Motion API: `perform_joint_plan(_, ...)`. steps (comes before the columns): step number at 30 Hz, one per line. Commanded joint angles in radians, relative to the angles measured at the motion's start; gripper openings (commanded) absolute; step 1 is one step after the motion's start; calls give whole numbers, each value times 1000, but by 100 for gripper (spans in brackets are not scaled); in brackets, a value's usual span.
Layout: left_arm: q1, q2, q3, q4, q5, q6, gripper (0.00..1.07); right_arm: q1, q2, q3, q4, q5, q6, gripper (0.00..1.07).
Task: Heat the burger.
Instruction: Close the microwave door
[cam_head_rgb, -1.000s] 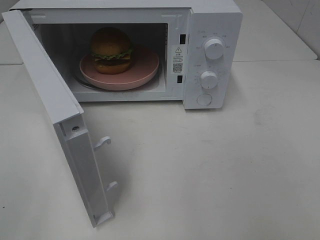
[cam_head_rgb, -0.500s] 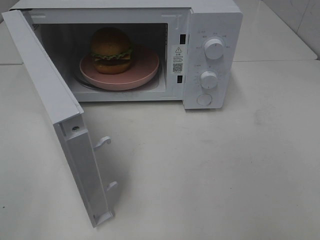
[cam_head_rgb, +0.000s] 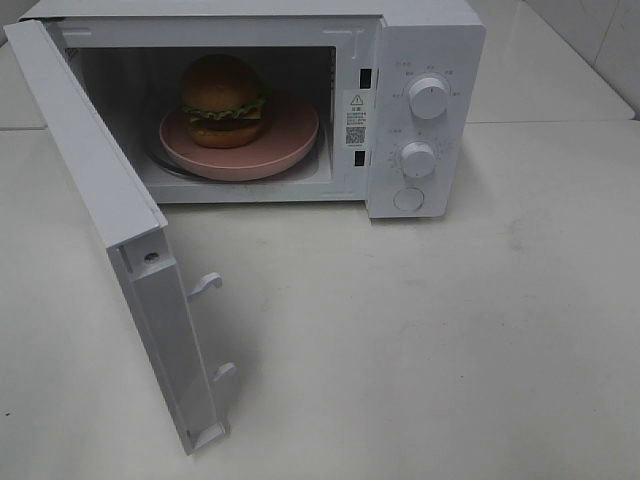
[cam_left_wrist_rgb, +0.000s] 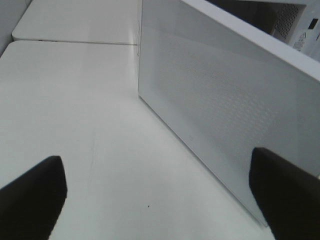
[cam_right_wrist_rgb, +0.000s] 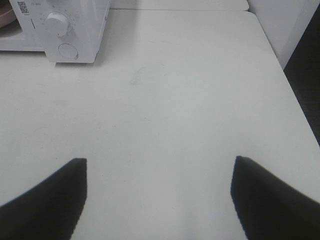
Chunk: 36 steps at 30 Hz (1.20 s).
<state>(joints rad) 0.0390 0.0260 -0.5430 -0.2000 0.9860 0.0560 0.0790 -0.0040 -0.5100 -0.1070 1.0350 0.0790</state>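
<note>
The burger (cam_head_rgb: 222, 98) sits on a round pink plate (cam_head_rgb: 285, 140) inside the white microwave (cam_head_rgb: 430, 40), whose door (cam_head_rgb: 110, 220) stands swung wide to the left. Neither arm shows in the exterior high view. In the left wrist view my left gripper (cam_left_wrist_rgb: 155, 197) is open, hovering over the table just outside the door's outer face (cam_left_wrist_rgb: 220, 105), with nothing between its dark fingers (cam_left_wrist_rgb: 32, 195). My right gripper (cam_right_wrist_rgb: 159, 197) is open and empty too, above bare table to the right of the microwave's control panel (cam_right_wrist_rgb: 67, 30).
Two knobs (cam_head_rgb: 428, 97) and a round button (cam_head_rgb: 408, 199) are on the microwave's right panel. Door latch hooks (cam_head_rgb: 205, 285) stick out from the open door. The table's right edge (cam_right_wrist_rgb: 295, 100) drops off to a dark floor.
</note>
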Motion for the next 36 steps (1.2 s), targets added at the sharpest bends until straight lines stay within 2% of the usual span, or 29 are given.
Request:
perform_joint_plan(1,-2,58,-10,11,-45,-11,79,-8,-26,4,-5,-3,4,76)
perform_joint_plan(2,-2,100,-10,10,-67,-12,66,-8,-26,4,-5,-3,4,76)
perform_joint_plan(5,-2,121,-10,10,-78,-12,60,-8,-26,4,-5,-3,4,76)
perform_joint_plan(6,-2,161,-10,10,-96,-12,45,-8,-26,4,-5,-3,4,76)
perform_joint_plan(7,-2,183,-10,10,-110,-12,38,-8,-26,4,-5,-3,4,76)
perform_joint_plan(8,-2,183,-10,10,-110,-12,38,-8,-26,4,-5,-3,4,76)
perform_joint_plan(10,-2,279,-10,15,-195,-11,13,-8,-26,4,-5,-3,4,76)
perform_joint_plan(11,-2,279,-10,15,-195,-11,13,-8,-26,4,-5,-3,4,76)
perform_joint_plan(12,-2,307,-10,18,-215,-11,5,-8,-26,4,-5,-3,4,76)
perform_joint_plan(13,-2,357,-10,18,-255,13,0,-8,-26,4,-5,-3,4,76)
perform_joint_plan(15,-2,385,-10,18,-276,28,0,-8,-26,4,-5,-3,4,76)
perform_joint_plan(16,-2,435,-10,17,-325,60,0,-8,-26,4,-5,-3,4,76)
perform_joint_plan(19,-2,461,-10,16,-356,80,0,-8,-26,4,-5,-3,4,76)
perform_joint_plan(21,-2,546,-6,7,-485,143,0,-8,-26,4,-5,-3,4,76)
perform_joint_plan(25,-2,594,31,-10,-609,147,0,-8,-26,4,-5,-3,4,76)
perform_joint_plan(27,-2,635,97,-14,-739,147,0,-8,-26,4,-5,-3,4,76)
perform_joint_plan(28,-2,635,97,-14,-739,147,0,-8,-26,4,-5,-3,4,76)
perform_joint_plan(29,-2,659,151,-13,-842,148,0,-8,-26,4,-5,-3,4,76)
perform_joint_plan(31,-2,668,171,-13,-886,145,0,-8,-26,4,-5,-3,4,76)
perform_joint_plan(32,-2,689,217,-13,-996,141,0,-8,-26,4,-5,-3,4,76)
perform_joint_plan(33,-2,689,217,-13,-996,141,0,-8,-26,4,-5,-3,4,76)
perform_joint_plan(34,-2,712,263,-13,-1122,139,0,-8,-26,4,-5,-3,4,76)
perform_joint_plan(36,-2,725,280,-12,-1182,139,0,-8,-26,4,-5,-3,4,76)
